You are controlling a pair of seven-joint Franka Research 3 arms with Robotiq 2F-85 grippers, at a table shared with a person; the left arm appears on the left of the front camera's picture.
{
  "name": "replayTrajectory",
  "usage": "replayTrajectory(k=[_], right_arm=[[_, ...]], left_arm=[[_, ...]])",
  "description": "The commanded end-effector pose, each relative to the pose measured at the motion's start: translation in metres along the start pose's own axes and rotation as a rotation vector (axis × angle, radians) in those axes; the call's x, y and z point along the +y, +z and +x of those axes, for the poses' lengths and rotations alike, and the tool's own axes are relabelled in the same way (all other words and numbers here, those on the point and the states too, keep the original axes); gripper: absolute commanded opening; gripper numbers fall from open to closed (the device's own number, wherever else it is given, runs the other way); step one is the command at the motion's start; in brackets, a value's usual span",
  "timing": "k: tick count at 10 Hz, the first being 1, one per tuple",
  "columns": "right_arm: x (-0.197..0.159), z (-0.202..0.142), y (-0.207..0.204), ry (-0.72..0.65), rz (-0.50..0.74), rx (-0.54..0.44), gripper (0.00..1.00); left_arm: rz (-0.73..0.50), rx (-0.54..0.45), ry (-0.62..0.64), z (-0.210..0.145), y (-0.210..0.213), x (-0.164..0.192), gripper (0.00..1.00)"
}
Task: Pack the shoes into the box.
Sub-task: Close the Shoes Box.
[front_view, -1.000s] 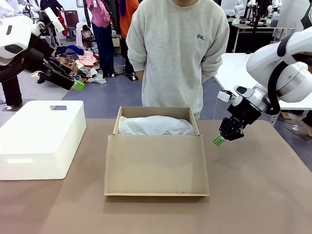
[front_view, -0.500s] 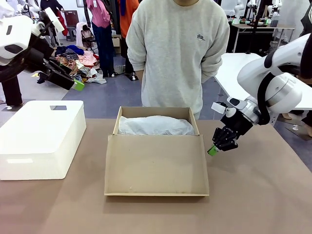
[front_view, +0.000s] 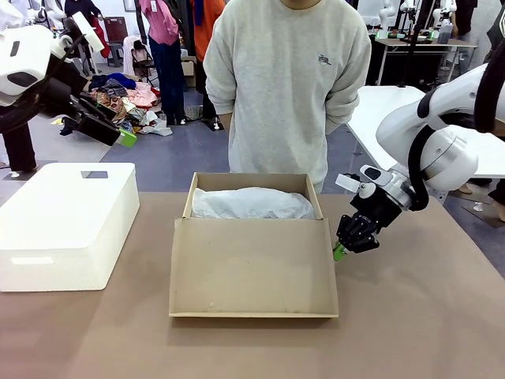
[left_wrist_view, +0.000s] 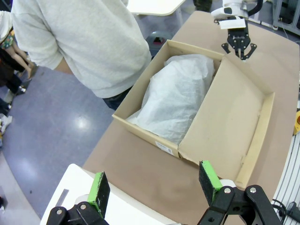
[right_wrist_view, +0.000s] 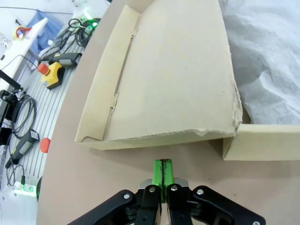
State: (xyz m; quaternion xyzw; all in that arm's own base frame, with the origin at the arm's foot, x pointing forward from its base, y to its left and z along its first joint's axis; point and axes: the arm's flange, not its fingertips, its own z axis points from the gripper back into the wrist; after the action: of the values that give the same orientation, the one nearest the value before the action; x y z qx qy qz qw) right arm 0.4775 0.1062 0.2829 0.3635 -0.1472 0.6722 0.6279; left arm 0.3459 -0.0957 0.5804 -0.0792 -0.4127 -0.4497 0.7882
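Note:
The brown cardboard box lies in the middle of the table, its lid flap folded open toward me. White tissue paper covers the inside, and the shoes are hidden or out of view. My right gripper is shut with nothing in it, its green pads pressed together. It hovers low by the box's right side, just off the flap's corner near the hinge. My left gripper hangs high at the far left, open and holding nothing, looking down on the box.
A large white rounded plastic box stands at the table's left. A person in a grey sweatshirt stands right behind the cardboard box, hands behind the back. Bare table lies in front of the flap and to its right.
My right gripper has come down and to the left, from beside the box to close against its right edge. The left arm and the box have not moved.

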Motion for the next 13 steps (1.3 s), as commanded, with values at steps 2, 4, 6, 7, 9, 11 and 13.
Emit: replayTrajectory(k=[2,4,6,7,9,11,13], right_arm=[[-0.004,0.002,-0.004,0.048,0.02,-0.048,0.0],[-0.006,0.004,-0.011,0.06,0.03,-0.054,0.0],[-0.008,0.007,-0.021,0.073,0.047,-0.054,0.0],[-0.009,0.007,-0.024,0.078,0.052,-0.058,0.0],[-0.007,0.009,-0.026,0.092,0.06,-0.079,0.0],[-0.001,0.009,-0.024,0.103,0.062,-0.11,0.0],[0.006,0.009,-0.021,0.12,0.057,-0.159,0.0]], left_arm=[[-0.001,-0.015,-0.005,0.0,-0.001,0.001,1.0],[-0.001,-0.015,-0.005,0.0,-0.001,0.001,1.0],[-0.001,-0.015,-0.005,0.0,-0.001,0.001,1.0],[-0.001,-0.015,-0.005,0.0,-0.001,0.001,1.0],[-0.001,-0.015,-0.005,0.0,-0.001,0.001,1.0],[-0.001,-0.015,-0.005,0.0,-0.001,0.001,1.0],[-0.001,-0.015,-0.005,0.0,-0.001,0.001,1.0]])
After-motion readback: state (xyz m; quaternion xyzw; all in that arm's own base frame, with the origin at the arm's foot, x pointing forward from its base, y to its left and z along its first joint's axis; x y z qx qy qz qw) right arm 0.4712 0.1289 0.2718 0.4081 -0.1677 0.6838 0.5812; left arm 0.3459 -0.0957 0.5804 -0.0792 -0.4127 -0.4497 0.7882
